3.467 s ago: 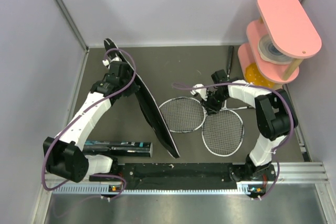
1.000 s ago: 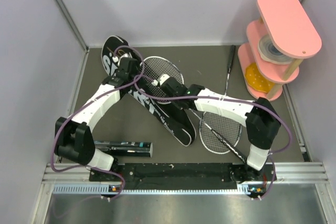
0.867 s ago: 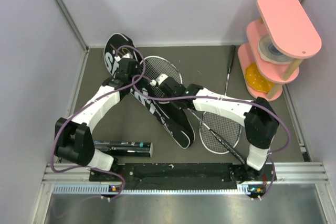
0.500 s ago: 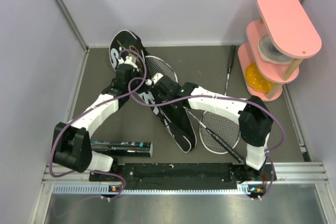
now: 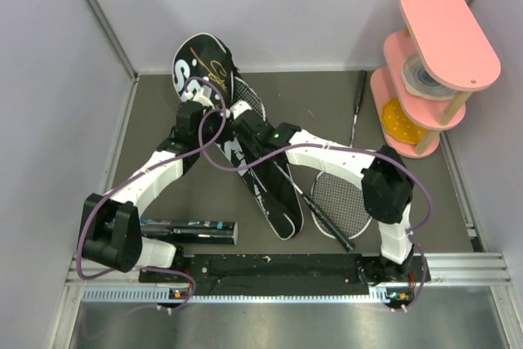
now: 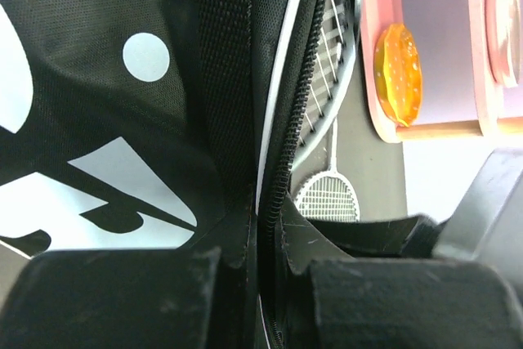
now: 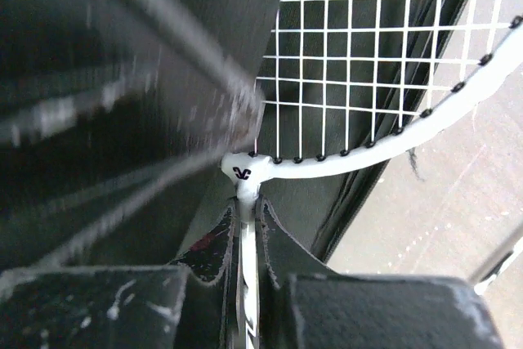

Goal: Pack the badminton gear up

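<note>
This looks like a robotics lab test cell, not a home or a shop. Plain pale walls [image 5: 286, 6] close in a small dark counter [image 5: 327, 104] on the left, far and right sides. A metal rail [image 5: 458, 266] along the near edge carries the bases of a white left arm [image 5: 155, 173] and a white right arm [image 5: 327, 153].
</note>
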Available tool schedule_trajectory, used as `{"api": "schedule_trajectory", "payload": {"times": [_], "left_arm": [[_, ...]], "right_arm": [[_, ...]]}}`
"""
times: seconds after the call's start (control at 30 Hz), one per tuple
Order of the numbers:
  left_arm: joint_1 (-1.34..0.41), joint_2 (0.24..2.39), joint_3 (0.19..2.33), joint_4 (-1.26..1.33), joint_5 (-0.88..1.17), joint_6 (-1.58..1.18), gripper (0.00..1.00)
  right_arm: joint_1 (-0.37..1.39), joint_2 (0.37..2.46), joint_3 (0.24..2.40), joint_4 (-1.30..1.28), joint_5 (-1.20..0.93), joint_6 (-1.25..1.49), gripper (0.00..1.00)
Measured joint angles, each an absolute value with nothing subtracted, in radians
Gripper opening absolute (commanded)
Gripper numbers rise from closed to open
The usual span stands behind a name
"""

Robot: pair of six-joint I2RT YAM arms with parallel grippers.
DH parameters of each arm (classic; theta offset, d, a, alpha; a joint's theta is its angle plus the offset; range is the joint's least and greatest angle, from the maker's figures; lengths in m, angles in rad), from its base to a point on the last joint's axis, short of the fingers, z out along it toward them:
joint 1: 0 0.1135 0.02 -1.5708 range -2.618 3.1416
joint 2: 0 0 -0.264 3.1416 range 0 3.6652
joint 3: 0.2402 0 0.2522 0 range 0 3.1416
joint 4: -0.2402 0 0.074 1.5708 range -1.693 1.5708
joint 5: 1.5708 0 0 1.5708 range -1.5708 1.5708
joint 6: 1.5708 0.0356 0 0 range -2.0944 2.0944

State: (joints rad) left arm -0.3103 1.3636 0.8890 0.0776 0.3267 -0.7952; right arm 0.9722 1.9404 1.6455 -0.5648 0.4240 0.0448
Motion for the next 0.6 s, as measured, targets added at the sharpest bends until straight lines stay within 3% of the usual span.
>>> {"api": "schedule_trajectory", "payload": {"times": [0.6], "left_arm": [[-0.244,1.364,0.900,-0.010,0.397,-0.794,0.00]], "right_arm": [[0.888,1.940,1.641,-0.380,0.276,0.134,0.00]]}}
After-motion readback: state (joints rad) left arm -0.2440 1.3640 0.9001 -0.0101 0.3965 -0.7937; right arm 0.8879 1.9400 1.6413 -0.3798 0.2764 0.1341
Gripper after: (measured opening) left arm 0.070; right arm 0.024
